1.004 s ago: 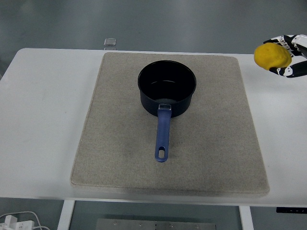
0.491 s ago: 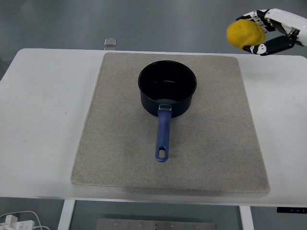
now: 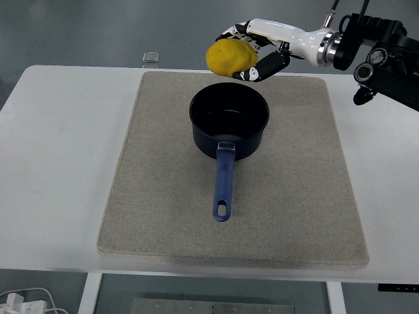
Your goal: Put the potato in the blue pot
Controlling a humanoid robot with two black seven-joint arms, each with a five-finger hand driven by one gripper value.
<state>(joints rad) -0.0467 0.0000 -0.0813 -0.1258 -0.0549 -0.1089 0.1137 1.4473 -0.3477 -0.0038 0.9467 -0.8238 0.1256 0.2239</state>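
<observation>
White-and-black hand (image 3: 255, 49), black arm (image 3: 380, 55)

White table (image 3: 59, 163), grey mat (image 3: 288, 196) on it

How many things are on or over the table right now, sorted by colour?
Yellow: 1, the potato, held in the right hand above the pot.
Blue: 1, the blue pot on the mat.
Grey-beige: 1, the mat.
Clear: 1, a small clear object at the table's far edge.
Total: 4
</observation>
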